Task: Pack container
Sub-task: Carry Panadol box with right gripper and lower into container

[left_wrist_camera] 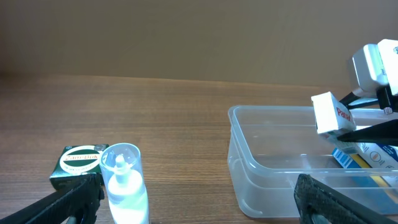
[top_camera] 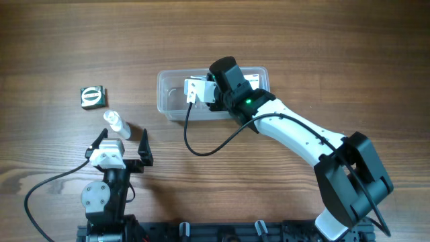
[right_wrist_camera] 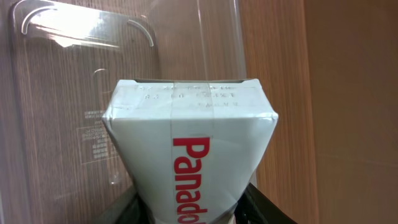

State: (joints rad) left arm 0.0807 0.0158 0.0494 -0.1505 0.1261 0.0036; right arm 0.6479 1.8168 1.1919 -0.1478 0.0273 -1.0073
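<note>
**Presently: right gripper [top_camera: 205,91] holds a white carton [top_camera: 195,89] over the container [top_camera: 168,101]**

Container. A clear plastic tub with rounded corners and a rim stands on the wooden table [top_camera: 302,40], lid off, a little past the middle of the table and well away from the left arm. From the left wrist view, a blue-and-white pack [left_wrist_camera: 367,155] lies inside it at the far end.

Right arm. Reaches across the table to the tub. Its jaws are clamped on the lower part of the white carton, which bears red lettering beginning "Panado". The carton is tilted and sits at about rim height above the tub's interior. Whether it touches anything inside cannot be told. The right wrist view shows the carton's sealed end up close, with the tub's clear floor and wall behind it.

Left arm. The left gripper [top_camera: 123,134] is spread wide and holds nothing. It is held well above the table, pointed toward a small clear bottle [top_camera: 114,121] that lies on its side just ahead of the left finger.

Other items. A small dark-green box with a round label [top_camera: 92,97] sits on the table beyond the bottle, near it but apart, well clear of the tub. A black cable [top_camera: 201,144] loops over the table from the right wrist.
</note>
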